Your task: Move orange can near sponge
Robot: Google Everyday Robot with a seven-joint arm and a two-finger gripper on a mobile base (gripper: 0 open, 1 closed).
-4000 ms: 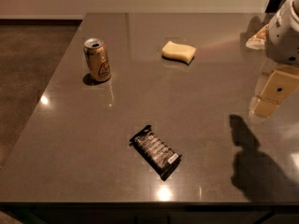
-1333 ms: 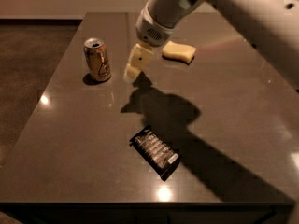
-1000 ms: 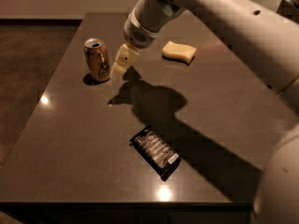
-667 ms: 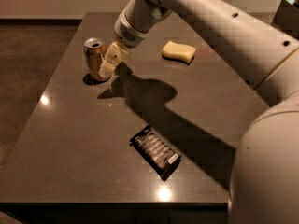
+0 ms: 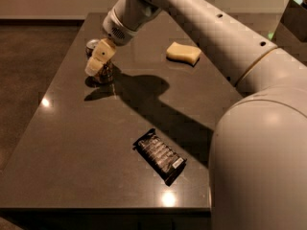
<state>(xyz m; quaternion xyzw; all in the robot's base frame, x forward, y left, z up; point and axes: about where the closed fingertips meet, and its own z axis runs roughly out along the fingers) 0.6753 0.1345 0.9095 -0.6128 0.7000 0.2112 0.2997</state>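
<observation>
Covering the upright orange can (image 5: 106, 74) from the front, the gripper (image 5: 97, 61) sits against it — whether it grips cannot be told — with the sponge (image 5: 183, 52) well apart to its right.

Black packet (image 5: 159, 156), seemingly a snack, lies flat on dark table (image 5: 72, 166)

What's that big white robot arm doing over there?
The robot arm is reaching across the dark table, and its gripper is right at the orange can on the far left side. The can stands on the table and has not been lifted yet. The yellow sponge lies off to the right, well apart from the can. A black snack packet lies near the front edge.
</observation>
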